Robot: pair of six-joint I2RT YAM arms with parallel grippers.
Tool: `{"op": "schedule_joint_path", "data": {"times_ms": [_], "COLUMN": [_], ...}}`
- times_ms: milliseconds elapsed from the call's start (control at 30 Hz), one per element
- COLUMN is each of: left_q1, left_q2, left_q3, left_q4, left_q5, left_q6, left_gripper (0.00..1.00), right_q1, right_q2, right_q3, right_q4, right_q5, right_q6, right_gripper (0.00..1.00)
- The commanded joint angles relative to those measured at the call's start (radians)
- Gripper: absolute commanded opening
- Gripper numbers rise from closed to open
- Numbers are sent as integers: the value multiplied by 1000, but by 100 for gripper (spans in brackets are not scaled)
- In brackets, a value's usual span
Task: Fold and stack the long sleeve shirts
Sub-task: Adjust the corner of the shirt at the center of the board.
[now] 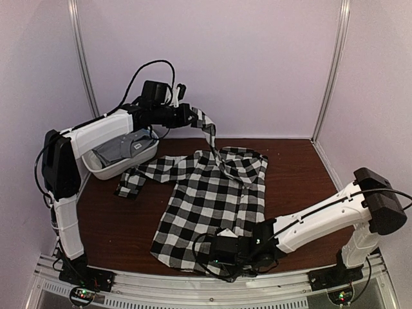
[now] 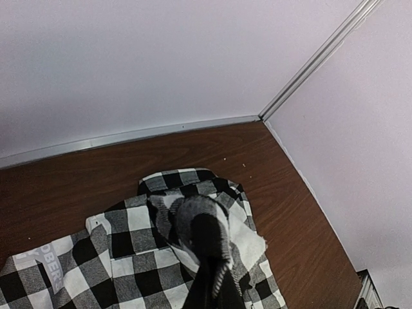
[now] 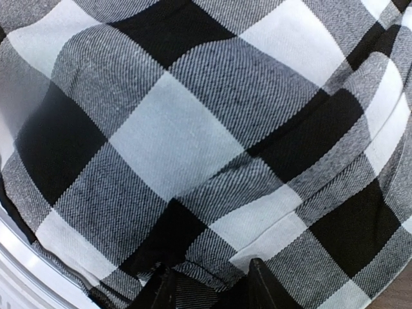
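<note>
1. Where the cloth leaves my left tool (image 1: 188,114), the tool is closed tight on one sleeve (image 1: 207,132) of the checked shirt (image 1: 212,193). The sleeve hangs slack from the tool, running down and away to the shirt body below.
2. The shirt body lies spread on the counter (image 1: 116,225), beneath and to the right of my left tool. Its near hem is directly under my right tool (image 1: 219,252). The other sleeve (image 1: 136,175) lies flat on the counter, below my left arm.
3. My right tool sits low on that hem. In its wrist view the two fingers (image 3: 168,291) stand apart with a ridge of cloth between them. I cannot tell whether they pinch it or merely straddle it.
4. The grey shirt (image 1: 116,151) lies crumpled in the white tub (image 1: 106,170), just under my left forearm and clear of both tools.
5. Handling, as I judge it: the woven cloth is light, wholly limp and not fragile. It holds no shape, so a lifted point drags the rest after it. The weave looks coarse enough to stay in closed fingers, though a thin single layer may slide out.
6. Where to hold, as I judge it: edges and corners, meaning cuff, shoulder seam or hem corner, pinched through the full thickness. Two well-separated holds, one per tool, should keep a fold line straight. A hold in mid-panel would only bunch the cloth.
</note>
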State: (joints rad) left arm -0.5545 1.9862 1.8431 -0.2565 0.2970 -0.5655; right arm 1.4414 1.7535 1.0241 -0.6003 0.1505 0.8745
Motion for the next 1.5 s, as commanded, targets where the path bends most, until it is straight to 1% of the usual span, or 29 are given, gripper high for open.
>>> {"op": "schedule_joint_path", "data": {"times_ms": [0, 167, 267, 333, 433, 533, 633, 700, 867, 967, 1200, 1467], "left_q1": [13, 15, 15, 15, 15, 15, 16, 16, 16, 16, 17, 24], "left_q2": [-4, -1, 1, 1, 1, 1, 2, 1, 0, -3, -20, -62], "left_q3": [4, 7, 8, 10, 11, 9, 9, 8, 14, 17, 26, 4], "left_q4": [33, 34, 34, 33, 33, 34, 34, 36, 34, 34, 30, 31], "left_q5": [14, 18, 20, 23, 25, 27, 30, 30, 33, 33, 7, -68], "left_q6": [9, 7, 6, 5, 4, 3, 0, -1, -1, -1, 11, 23], "left_gripper": [0, 0, 0, 0, 0, 0, 0, 0, 0, 0, 0, 0], "right_q1": [5, 6, 6, 9, 16, 23, 25, 27, 27, 27, 31, 33], "right_q2": [17, 25, 36, 37, 37, 39, 41, 32, 27, 17, 4, 46], "right_q3": [40, 54, 59, 59, 55, 42, 37, 41, 73, 106, 189, 199], "right_q4": [-71, -67, -57, -49, -37, -19, -16, -13, -49, -76, -99, -40], "right_q5": [114, 142, 130, 125, 113, 99, 100, 107, 143, 162, 181, 119], "right_q6": [15, 22, 11, 7, 1, 3, 8, 7, 1, -11, -59, -96], "right_gripper": [40, 32, 24, 20, 20, 26, 27, 24, 11, 5, 2, 2]}}
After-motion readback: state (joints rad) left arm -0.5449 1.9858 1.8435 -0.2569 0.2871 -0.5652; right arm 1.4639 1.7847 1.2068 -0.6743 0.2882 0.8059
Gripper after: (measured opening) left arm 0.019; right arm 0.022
